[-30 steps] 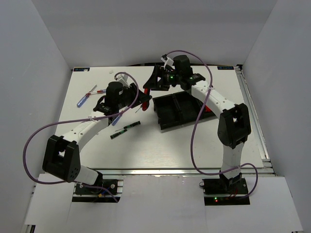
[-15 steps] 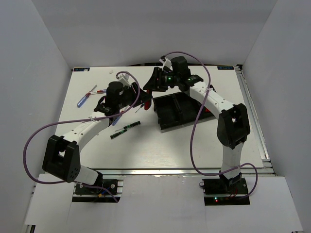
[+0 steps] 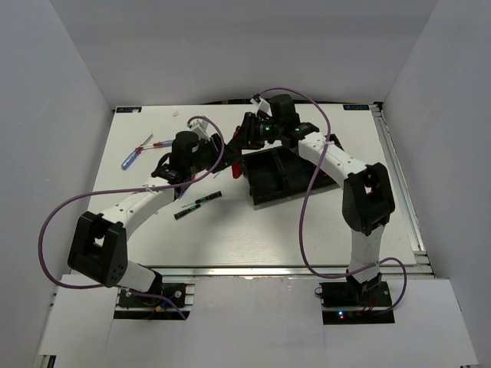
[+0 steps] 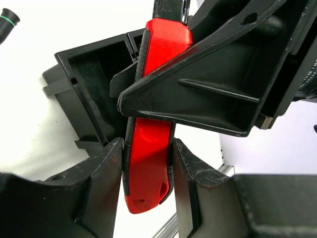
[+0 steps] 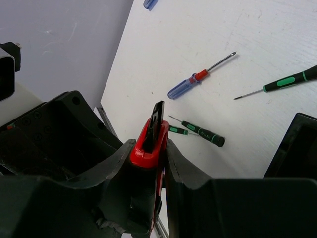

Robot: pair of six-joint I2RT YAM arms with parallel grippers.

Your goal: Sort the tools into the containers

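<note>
Two grippers share one red pocket knife [image 3: 237, 165]. From above, you see it held over the table [image 3: 230, 230], beside the tray's [image 3: 265, 184] far left corner. Left wrist: your left gripper [image 4: 147, 148] pinches its lower handle. Right wrist: your right gripper [image 5: 148, 148] clamps the other end, and a blue-handled screwdriver [image 5: 190, 84] lies beyond.

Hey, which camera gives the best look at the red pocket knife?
The left wrist view: most of the red pocket knife shows there, close up. The right wrist view shows only its end, and the top view only a red sliver between the arms.
</note>
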